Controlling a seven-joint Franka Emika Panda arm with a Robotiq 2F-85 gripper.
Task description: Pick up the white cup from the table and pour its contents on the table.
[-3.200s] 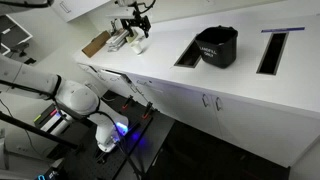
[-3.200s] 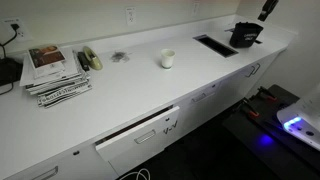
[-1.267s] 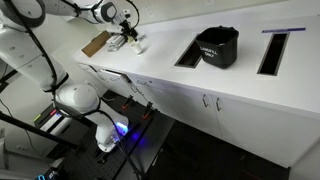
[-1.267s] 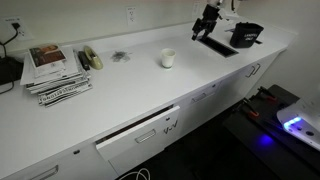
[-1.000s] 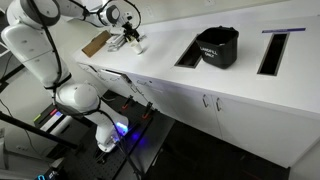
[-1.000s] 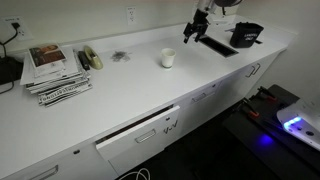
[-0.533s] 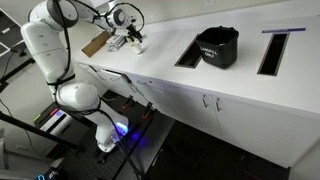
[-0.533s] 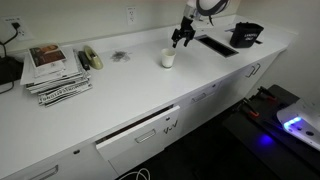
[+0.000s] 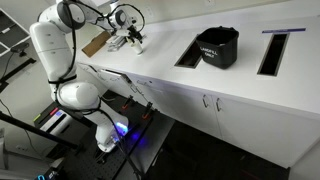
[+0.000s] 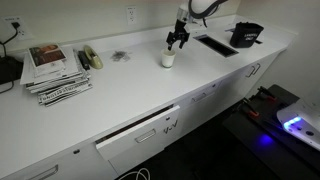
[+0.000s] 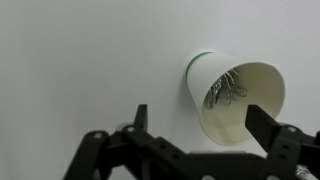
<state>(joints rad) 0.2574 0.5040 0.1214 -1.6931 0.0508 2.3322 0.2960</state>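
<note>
Hovered with gripper (image 11: 197,122) spread wide just above the upright white cup (image 11: 235,100), seen off-centre, nearer one jaw than the other.

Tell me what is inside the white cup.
In the wrist view the white cup holds a small tangle of thin silvery bits, perhaps paper clips. Anything beneath that tangle is covered.

Hand (image 11: 195,115) cropped by lower edge.
</note>
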